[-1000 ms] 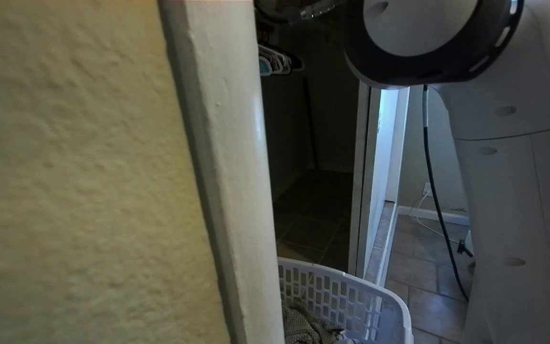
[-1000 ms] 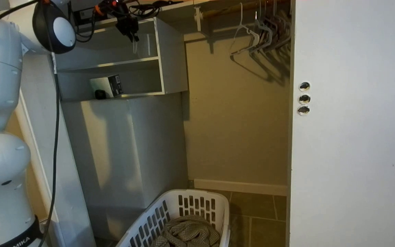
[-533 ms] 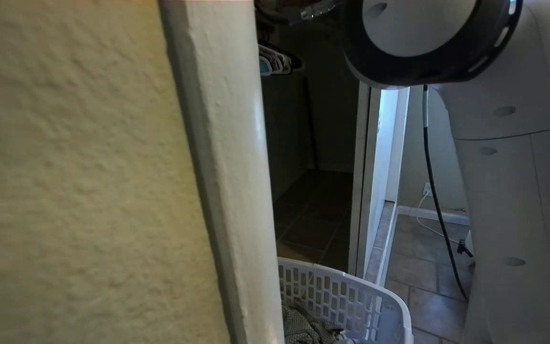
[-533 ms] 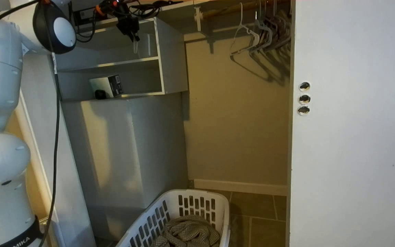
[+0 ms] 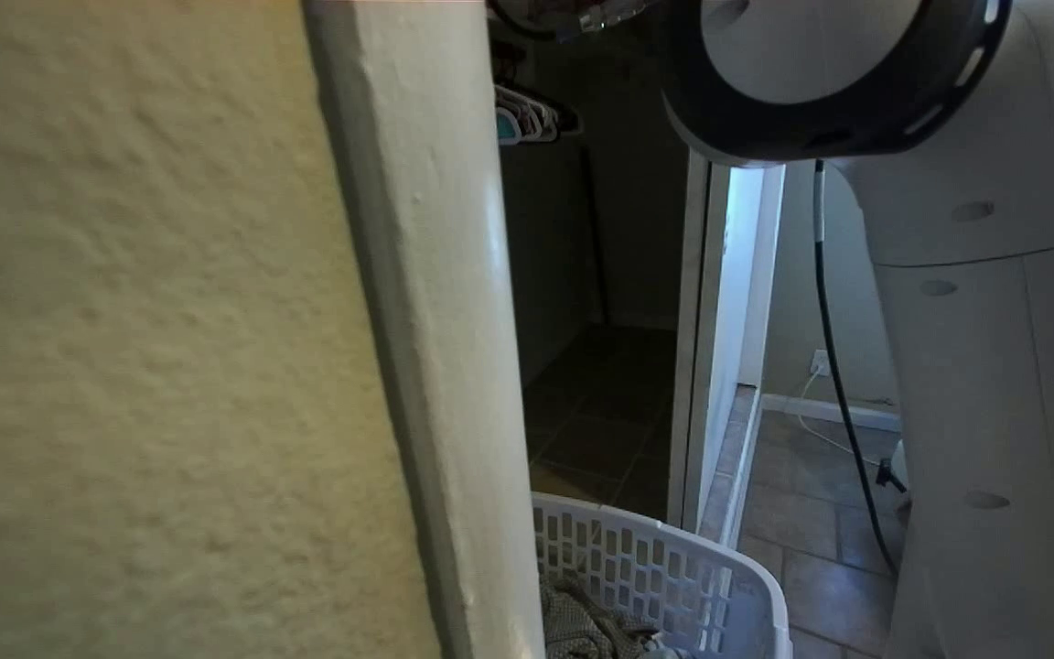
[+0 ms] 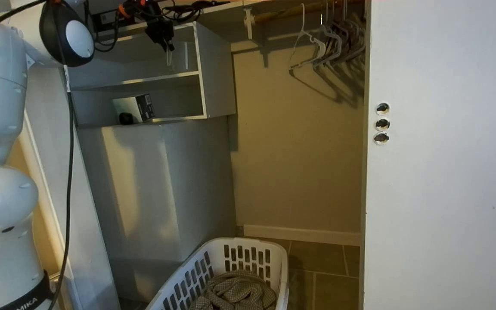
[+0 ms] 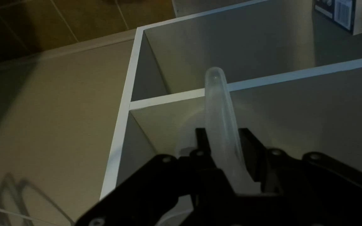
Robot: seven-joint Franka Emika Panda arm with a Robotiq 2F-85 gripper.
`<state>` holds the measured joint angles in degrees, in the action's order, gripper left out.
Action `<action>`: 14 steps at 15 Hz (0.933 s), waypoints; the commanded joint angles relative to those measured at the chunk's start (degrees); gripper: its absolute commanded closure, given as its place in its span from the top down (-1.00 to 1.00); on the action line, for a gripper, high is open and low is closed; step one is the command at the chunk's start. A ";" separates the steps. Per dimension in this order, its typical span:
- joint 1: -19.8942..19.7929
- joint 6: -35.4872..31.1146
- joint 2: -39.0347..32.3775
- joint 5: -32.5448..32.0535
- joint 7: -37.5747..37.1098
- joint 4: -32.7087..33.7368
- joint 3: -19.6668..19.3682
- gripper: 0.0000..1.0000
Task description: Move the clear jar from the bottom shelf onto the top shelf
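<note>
The clear jar has a long translucent handle [image 7: 217, 94] that shows plainly in the wrist view, with its faint round body behind the fingers. In an exterior view the handle [image 6: 169, 59] hangs below my gripper [image 6: 168, 47] at the right part of the upper shelf compartment. In the wrist view, which stands upside down, my gripper [image 7: 222, 130] has the handle between its fingers, pads against both sides. The shelf board [image 6: 162, 78] lies just below the jar. The jar's base is hidden, so I cannot tell whether it rests on the board.
A box [image 6: 134, 107] and a small dark round object [image 6: 126, 118] are in the lower compartment. The cabinet's side wall [image 6: 215, 69] stands close right of the gripper. Hangers [image 6: 317, 56] hang further right. A laundry basket [image 6: 284, 275] stands on the floor below.
The arm has shifted only very slightly, at the same height. The gripper and the handle keep the same place by the upper compartment.
</note>
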<state>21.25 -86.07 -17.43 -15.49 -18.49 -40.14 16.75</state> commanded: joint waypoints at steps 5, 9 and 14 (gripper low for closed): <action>0.13 2.05 0.55 -0.50 -0.14 0.68 -0.21 0.24; -0.80 1.12 2.30 0.48 -0.22 -0.93 -0.12 0.81; -2.45 -2.83 5.48 1.68 0.07 -3.52 0.07 1.00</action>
<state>20.20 -86.01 -14.88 -15.31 -18.49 -40.31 16.75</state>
